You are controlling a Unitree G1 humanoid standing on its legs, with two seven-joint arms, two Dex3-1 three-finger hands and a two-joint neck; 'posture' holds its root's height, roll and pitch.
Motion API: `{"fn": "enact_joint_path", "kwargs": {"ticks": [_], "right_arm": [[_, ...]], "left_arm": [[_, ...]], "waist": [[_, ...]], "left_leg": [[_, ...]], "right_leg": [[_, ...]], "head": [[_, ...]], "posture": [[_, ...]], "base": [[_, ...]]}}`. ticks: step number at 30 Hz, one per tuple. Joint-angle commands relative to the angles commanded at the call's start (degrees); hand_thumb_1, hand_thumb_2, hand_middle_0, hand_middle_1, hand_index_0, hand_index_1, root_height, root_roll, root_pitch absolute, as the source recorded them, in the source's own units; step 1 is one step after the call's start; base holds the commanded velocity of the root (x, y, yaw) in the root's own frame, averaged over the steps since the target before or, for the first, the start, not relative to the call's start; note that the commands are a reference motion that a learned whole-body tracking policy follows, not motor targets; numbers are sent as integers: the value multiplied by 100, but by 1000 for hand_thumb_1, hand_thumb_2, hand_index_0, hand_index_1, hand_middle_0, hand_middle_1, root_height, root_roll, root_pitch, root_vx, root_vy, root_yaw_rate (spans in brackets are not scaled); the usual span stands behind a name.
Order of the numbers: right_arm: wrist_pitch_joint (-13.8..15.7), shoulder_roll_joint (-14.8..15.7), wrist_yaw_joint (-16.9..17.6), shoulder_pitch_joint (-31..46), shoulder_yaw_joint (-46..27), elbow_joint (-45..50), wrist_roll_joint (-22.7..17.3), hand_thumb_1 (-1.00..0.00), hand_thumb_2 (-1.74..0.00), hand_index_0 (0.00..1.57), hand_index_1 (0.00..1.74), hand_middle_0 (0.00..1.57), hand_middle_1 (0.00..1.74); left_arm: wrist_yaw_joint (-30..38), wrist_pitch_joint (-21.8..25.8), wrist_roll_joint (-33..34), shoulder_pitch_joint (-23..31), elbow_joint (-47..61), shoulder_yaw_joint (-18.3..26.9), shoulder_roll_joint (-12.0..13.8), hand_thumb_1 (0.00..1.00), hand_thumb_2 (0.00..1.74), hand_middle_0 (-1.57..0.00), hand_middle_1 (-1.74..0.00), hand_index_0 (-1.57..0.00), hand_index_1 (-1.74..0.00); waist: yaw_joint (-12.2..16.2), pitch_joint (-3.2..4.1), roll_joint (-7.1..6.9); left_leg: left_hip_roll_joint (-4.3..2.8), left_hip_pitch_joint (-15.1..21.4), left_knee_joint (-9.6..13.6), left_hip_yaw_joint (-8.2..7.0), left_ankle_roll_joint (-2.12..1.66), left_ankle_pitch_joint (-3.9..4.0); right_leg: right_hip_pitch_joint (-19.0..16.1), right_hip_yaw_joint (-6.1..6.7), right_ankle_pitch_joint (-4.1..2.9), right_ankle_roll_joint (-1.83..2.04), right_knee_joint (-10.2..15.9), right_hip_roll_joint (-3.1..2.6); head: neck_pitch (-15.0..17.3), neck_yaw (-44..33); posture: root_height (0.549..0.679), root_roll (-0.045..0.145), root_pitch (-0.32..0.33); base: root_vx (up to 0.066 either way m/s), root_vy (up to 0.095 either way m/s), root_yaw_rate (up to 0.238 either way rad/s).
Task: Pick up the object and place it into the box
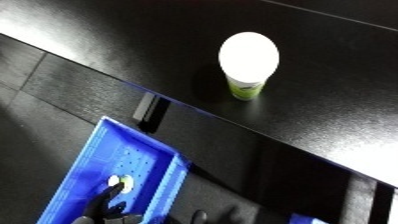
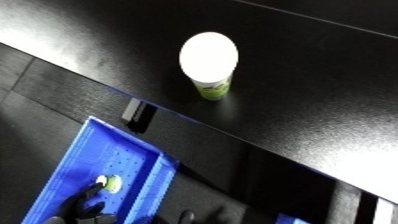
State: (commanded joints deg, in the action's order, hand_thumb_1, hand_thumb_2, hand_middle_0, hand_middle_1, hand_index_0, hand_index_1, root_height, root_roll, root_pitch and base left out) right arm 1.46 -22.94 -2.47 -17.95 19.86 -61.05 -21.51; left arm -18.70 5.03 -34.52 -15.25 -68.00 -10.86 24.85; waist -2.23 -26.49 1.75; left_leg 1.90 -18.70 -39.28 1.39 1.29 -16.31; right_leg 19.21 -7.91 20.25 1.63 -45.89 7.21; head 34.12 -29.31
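Cup point(image 1: 248, 62) upright on counter point(image 1: 338, 100), untouched; blue bin point(image 1: 89, 175) below (black hand point(image 1: 105, 202) inside, fingers' state unclear). Next: reach cup.

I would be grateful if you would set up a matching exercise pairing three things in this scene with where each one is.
Things:
1. cup
2. blue bin
3. left hand

Places:
A. below the table's edge, lower left
B. upright on the black table
C. inside the bin, beside a small pale object

Pairs: 1-B, 2-A, 3-C
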Motion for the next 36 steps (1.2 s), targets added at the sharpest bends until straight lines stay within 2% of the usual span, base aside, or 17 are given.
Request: {"fn": "enact_joint_path", "kwargs": {"ticks": [4, 8, 11, 18, 19, 22, 27, 28, 29, 32, 33, 34, 36], "right_arm": [[6, -10, 50, 46, 73, 127, -62, 0, 0, 0, 0, 0, 0], [82, 12, 55, -31, 99, 14, -196, 0, 0, 0, 0, 0, 0], [146, 50, 33, -84, 83, -139, -256, 0, 0, 0, 0, 0, 0], [223, 67, -36, -54, 26, -309, -275, 0, 0, 0, 0, 0, 0], [208, 40, -43, -27, 10, -296, -285, 0, 0, 0, 0, 0, 0], [157, -16, -34, 10, -30, -237, -283, 0, 0, 0, 0, 0, 0], [104, -130, -30, 68, -65, -164, -323, 0, 0, 0, 0, 0, 0], [104, -130, -30, 68, -65, -164, -323, 0, 0, 0, 0, 0, 0], [113, -163, -38, 87, -77, -175, -375, 0, 0, 0, 0, 0, 0], [131, -193, -48, 112, -94, -207, -467, 0, 0, 0, 0, 0, 0], [131, -193, -48, 112, -94, -207, -467, 0, 0, 0, 0, 0, 0], [125, -204, -46, 128, -103, -213, -548, 0, 0, 0, 0, 0, 0], [117, -207, -42, 146, -113, -217, -634, 0, 0, 0, 0, 0, 0]], "left_arm": [[38, 78, -132, 87, 335, 23, 60, 0, 0, 0, 0, 0, 0], [67, 170, -204, 18, 513, -20, 97, 0, 0, 0, 0, 0, 0], [26, 210, -177, -88, 553, -58, 105, 0, 0, 0, 0, 0, 0], [-496, 190, -119, -191, 685, -180, 125, 0, 0, 0, 0, 0, 0], [-901, 78, -112, -197, 872, -260, 163, 0, 0, 0, 0, 0, 0], [-1560, -198, -109, -219, 1358, -469, 254, 0, 0, 0, 0, 0, 0], [-2496, -789, -489, -326, 2576, -962, 614, 0, 0, 0, 0, 0, 0], [-2496, -789, -489, -326, 2576, -962, 614, 0, 0, 0, 0, 0, 0], [-2839, -1107, -692, -411, 3178, -1164, 820, 0, 0, 0, 0, 0, 0], [-3304, -1597, -965, -639, 4030, -1432, 1101, 0, 0, 0, 0, 0, 0], [-3304, -1597, -965, -639, 4030, -1432, 1101, 0, 0, 0, 0, 0, 0], [-3522, -1962, -1216, -781, 4664, -1535, 1285, 0, 0, 0, 0, 0, 0], [-3691, -2329, -1557, -927, 5283, -1586, 1439, 0, 0, 0, 0, 0, 0]], "waist": [[-67, -69, -18], [-148, -126, -31], [-184, -137, -42], [-185, -134, -59], [-177, -136, -50], [-163, -151, -12], [-159, -192, 70], [-159, -192, 70], [-170, -203, 94], [-195, -214, 112], [-195, -214, 112], [-221, -223, 112], [-248, -233, 104]], "left_leg": [[-1, -77, -46, 1, 27, -24], [7, -105, 16, 40, 34, -4], [3, -78, 81, 68, 28, 15], [-25, 21, 126, 77, 20, -10], [-32, 42, 130, 72, 17, -24], [-32, 58, 144, 65, 16, -38], [-19, 66, 182, 73, 8, -48], [-19, 66, 182, 73, 8, -48], [-10, 61, 183, 83, 8, -59], [7, 45, 175, 105, 7, -74], [7, 45, 175, 105, 7, -74], [21, 33, 163, 126, 4, -86], [36, 19, 146, 150, 1, -99]], "right_leg": [[39, -27, 9, 12, -20, 7], [27, -83, 16, 22, 12, 16], [-2, -120, 21, 34, 33, 35], [-86, -158, 39, 53, 60, 65], [-110, -157, 41, 55, 77, 62], [-122, -149, 28, 65, 103, 55], [-127, -145, -22, 115, 157, 67], [-127, -145, -22, 115, 157, 67], [-129, -152, -44, 139, 174, 82], [-133, -178, -82, 173, 193, 113], [-133, -178, -82, 173, 193, 113], [-140, -203, -104, 191, 200, 137], [-147, -226, -121, 203, 203, 160]], "head": [[58, -150], [456, -269], [658, -340], [733, -280], [723, -212], [704, -76], [657, 164], [657, 164], [620, 314], [558, 552], [558, 552], [527, 691], [501, 853]], "posture": [[633, 32, -67], [634, 28, -61], [634, 26, -62], [635, 26, -69], [635, 26, -70], [636, 26, -69], [637, 26, -65], [637, 26, -65], [637, 26, -64], [638, 25, -63], [638, 25, -63], [639, 25, -62], [639, 24, -62]], "base": [[-30, 5, 4], [-53, -24, 66], [-21, -21, 65], [7, 0, 8], [-2, 18, -32], [-10, 28, -27], [-21, 23, -4], [-19, 13, 15], [-14, -2, 46], [-11, -18, 74], [-9, -30, 91], [-1, -45, 96], [2, -55, 100]]}}
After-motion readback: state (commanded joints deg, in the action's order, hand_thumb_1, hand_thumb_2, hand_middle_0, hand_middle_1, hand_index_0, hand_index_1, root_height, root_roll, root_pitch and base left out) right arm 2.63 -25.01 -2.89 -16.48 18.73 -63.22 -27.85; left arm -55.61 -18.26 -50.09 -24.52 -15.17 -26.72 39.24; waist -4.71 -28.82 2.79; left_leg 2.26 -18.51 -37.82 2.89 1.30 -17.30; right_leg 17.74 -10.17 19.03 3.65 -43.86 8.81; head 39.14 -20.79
